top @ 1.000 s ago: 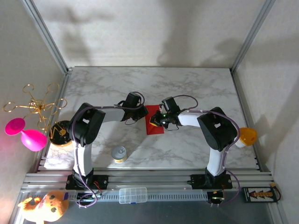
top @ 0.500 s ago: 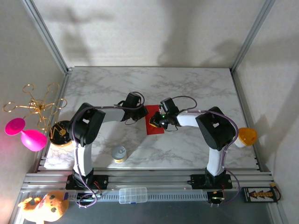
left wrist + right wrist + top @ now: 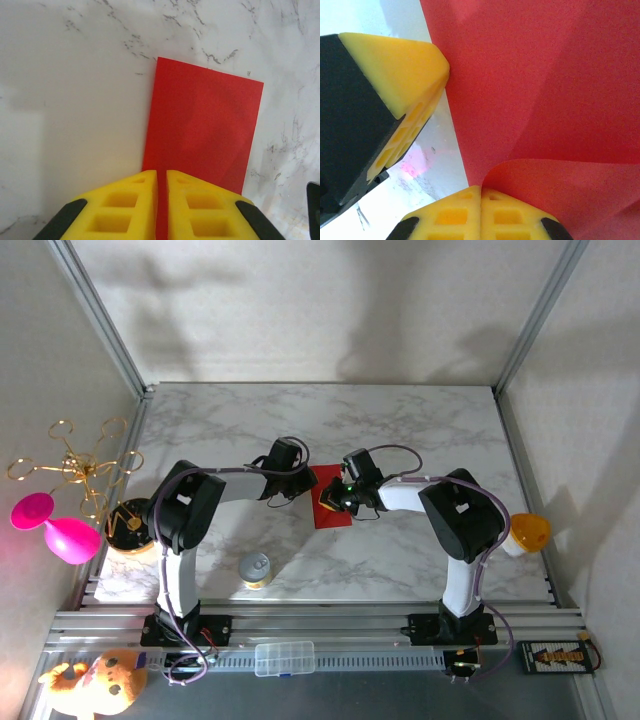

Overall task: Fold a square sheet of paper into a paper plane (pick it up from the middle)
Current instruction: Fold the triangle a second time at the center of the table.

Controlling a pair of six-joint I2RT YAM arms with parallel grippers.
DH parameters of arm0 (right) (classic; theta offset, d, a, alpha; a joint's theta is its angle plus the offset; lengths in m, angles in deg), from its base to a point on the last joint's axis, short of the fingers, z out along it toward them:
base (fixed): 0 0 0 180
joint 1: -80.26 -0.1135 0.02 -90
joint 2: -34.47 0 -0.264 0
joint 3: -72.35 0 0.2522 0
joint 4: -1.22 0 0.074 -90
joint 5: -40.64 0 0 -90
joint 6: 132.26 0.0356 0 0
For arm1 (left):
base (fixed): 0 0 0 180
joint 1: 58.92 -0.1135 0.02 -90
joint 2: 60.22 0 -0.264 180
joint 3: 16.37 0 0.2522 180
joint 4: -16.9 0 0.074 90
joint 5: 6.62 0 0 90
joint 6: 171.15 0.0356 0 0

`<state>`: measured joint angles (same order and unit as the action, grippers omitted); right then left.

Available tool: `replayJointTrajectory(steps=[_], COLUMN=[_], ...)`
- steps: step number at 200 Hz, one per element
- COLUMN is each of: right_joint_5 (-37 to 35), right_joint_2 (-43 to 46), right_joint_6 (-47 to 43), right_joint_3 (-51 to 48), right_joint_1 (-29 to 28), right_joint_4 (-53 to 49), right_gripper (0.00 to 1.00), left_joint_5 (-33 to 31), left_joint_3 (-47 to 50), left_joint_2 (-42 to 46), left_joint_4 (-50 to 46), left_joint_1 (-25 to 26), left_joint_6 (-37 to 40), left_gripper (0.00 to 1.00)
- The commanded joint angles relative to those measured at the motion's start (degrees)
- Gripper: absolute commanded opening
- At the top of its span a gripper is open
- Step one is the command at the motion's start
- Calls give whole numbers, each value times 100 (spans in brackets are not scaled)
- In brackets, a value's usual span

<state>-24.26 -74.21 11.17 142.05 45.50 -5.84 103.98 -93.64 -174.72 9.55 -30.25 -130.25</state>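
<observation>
The square sheet of paper (image 3: 331,518) is bright red and lies folded to a tall rectangle on the marble table (image 3: 420,430). In the left wrist view the paper (image 3: 205,120) lies flat, and my left gripper (image 3: 161,172) is shut to a thin slit with its tips on the paper's near left edge. From above, the left gripper (image 3: 308,485) sits at the sheet's left side. My right gripper (image 3: 481,189) is shut on a corner of the paper (image 3: 545,70), whose flap curls up from the fingertips. The left gripper's fingers (image 3: 415,65) touch the sheet's edge there. From above, the right gripper (image 3: 327,502) is over the sheet.
A small tin can (image 3: 256,571) stands near the left arm's base. A dark round object (image 3: 128,523), a gold wire stand (image 3: 75,465) and a pink toy (image 3: 55,527) sit at the left edge. An orange object (image 3: 528,531) is at the right, with a clear plastic box (image 3: 284,658) on the front rail.
The right wrist has barely moved over the sheet. The left arm and the paper's outline look unchanged.
</observation>
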Motion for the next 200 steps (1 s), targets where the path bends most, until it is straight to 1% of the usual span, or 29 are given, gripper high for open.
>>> replayJointTrajectory(steps=[1,200], right_joint_5=[-92,-247], right_joint_2=[-178,-318], right_joint_6=[54,71], right_joint_3=[123,219], right_joint_1=[-51,-53], right_joint_4=[42,-14], right_gripper=[0,0], left_joint_5=[-30,-3], left_joint_3=[216,214], left_joint_2=[-260,-304], left_joint_4=[-334,-326], left_joint_1=[7,26], left_joint_6=[-32,-29], left_gripper=[14,14])
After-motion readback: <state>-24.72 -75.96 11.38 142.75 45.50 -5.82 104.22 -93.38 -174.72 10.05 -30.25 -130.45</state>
